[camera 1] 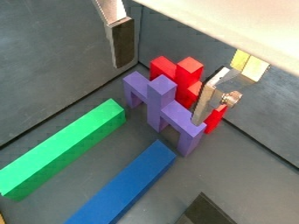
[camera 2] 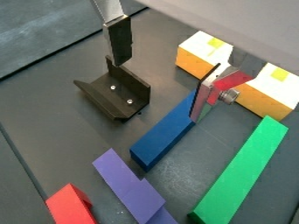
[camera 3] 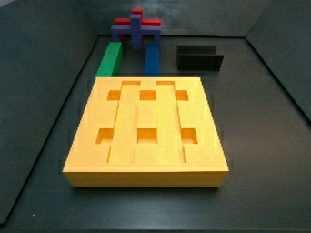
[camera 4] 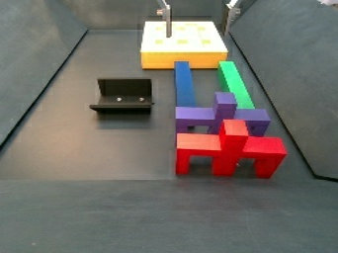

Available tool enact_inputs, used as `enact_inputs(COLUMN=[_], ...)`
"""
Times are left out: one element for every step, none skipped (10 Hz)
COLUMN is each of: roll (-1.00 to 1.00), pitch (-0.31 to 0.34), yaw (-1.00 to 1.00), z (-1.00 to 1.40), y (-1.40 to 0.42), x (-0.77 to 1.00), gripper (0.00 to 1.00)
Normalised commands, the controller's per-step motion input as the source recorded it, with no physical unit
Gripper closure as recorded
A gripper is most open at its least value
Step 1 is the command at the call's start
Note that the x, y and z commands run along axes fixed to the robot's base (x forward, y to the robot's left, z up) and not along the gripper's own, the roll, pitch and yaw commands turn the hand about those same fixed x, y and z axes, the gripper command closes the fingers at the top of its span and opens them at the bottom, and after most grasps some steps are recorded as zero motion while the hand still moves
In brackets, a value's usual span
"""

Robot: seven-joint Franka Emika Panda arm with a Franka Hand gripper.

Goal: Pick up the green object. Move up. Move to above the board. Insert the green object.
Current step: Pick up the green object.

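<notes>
The green object [camera 1: 65,144] is a long green bar lying flat on the dark floor beside the blue bar [camera 1: 128,188]. It also shows in both side views [camera 3: 111,59] [camera 4: 235,81] and in a wrist view [camera 2: 239,179]. The board [camera 3: 152,127] is a yellow-orange slab with six square holes, also seen in a side view [camera 4: 185,42] and a wrist view [camera 2: 205,54]. My gripper [camera 1: 163,70] is open and empty, well above the floor. It hangs over the bars' ends near the purple piece. It does not show in the side view from the board's end.
A purple piece [camera 4: 218,114] and a red piece [camera 4: 231,150] stand at the bars' ends away from the board. The fixture [camera 4: 123,96] stands beside the blue bar [camera 4: 184,81], on the side away from the green object. Dark walls enclose the floor.
</notes>
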Motion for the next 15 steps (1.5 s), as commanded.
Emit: enact_inputs(roll=[0.00,0.00,0.03,0.03,0.00,0.00,0.01,-0.01,-0.11,-0.05,0.02,0.08,0.06,-0.02,-0.06], pitch=[0.000,-0.097,-0.053,-0.029,-0.019,-0.050,-0.213,-0.200,-0.127,-0.044,0.000,0.000,-0.031,-0.003,-0.057], yaw=[0.00,-0.08,0.02,0.01,0.00,0.00,0.00,-0.16,-0.15,-0.13,-0.20,0.00,0.00,-0.04,0.00], z=[0.00,-0.21,-0.55,-0.56,-0.57,-0.57,-0.79,-0.84,-0.65,-0.51,-0.33,-0.31,-0.43,-0.49,-0.51], y=[0.00,-0.25,-0.83,-0.89,-0.83,-0.86,-0.85,-0.31,0.12,0.24,0.27,0.00,0.00,0.14,0.17], x=[0.00,-0.39,-0.53,-0.62,-0.66,-0.57,-0.39,-0.47,-0.40,-0.41,-0.22,-0.07,0.00,0.00,-0.13], gripper=[0.00,0.00,0.00,0.00,0.00,0.00,0.00,0.00,0.00,0.00,0.00,0.00,0.00,0.00,0.00])
